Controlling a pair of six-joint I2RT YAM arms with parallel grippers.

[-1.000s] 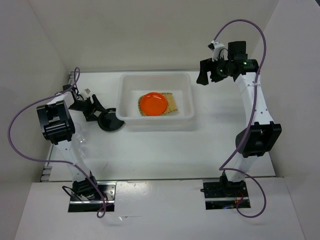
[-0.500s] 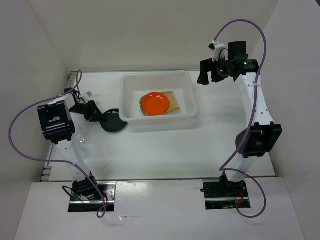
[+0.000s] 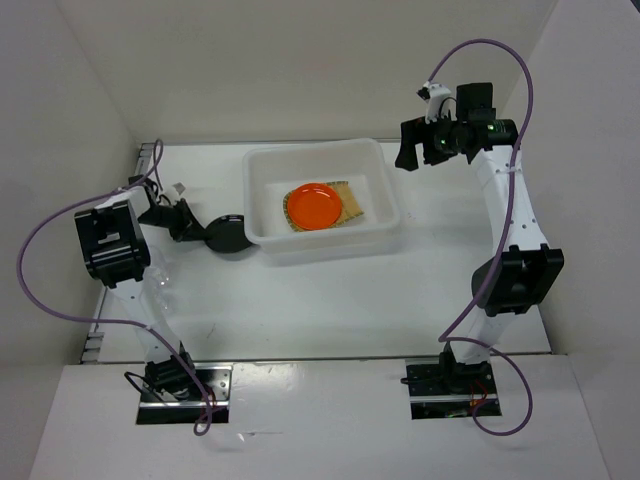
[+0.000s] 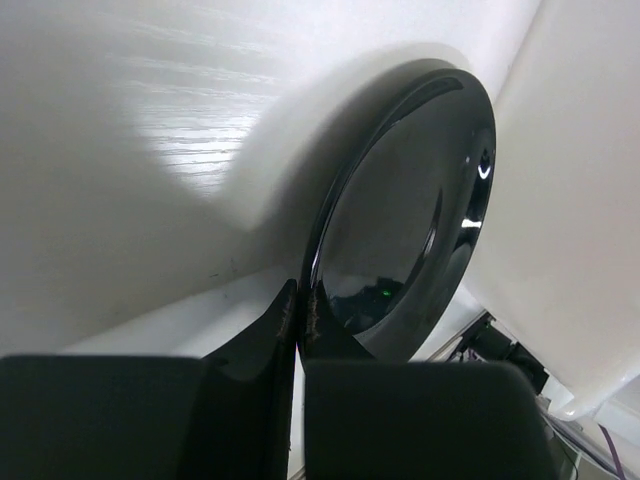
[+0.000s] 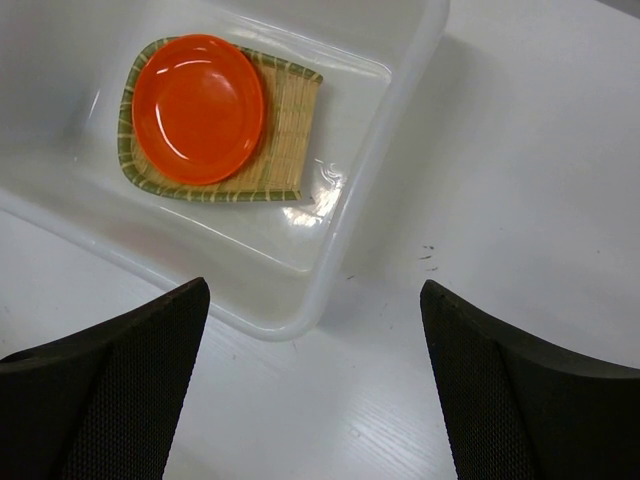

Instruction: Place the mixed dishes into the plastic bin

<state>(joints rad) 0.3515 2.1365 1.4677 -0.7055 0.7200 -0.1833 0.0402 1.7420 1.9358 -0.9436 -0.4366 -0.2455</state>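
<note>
My left gripper (image 3: 193, 230) (image 4: 298, 300) is shut on the near rim of the glossy black plate (image 3: 228, 235) (image 4: 410, 230). The plate is tilted on edge, and its far side rests against the left wall of the plastic bin (image 3: 258, 232) (image 4: 570, 190). The bin holds the orange plate (image 3: 313, 207) (image 5: 198, 108), which lies on the tan bamboo tray (image 3: 346, 203) (image 5: 285, 130). High over the table by the bin's far right corner, my right gripper (image 3: 408, 155) (image 5: 312, 288) stands open and holds nothing. A faint clear shape, possibly the glass cup (image 3: 165, 280), sits beside the left arm.
White walls close in the table at the back and on both sides. The left arm's link and purple cable (image 3: 40, 250) hang near the left wall. The right arm's elbow (image 3: 515, 280) stands to the right of the bin.
My left gripper has shut on the black plate's rim. The plate has moved right and up against the bin, and the bin has slid a little to the right. The right arm has stayed still.
</note>
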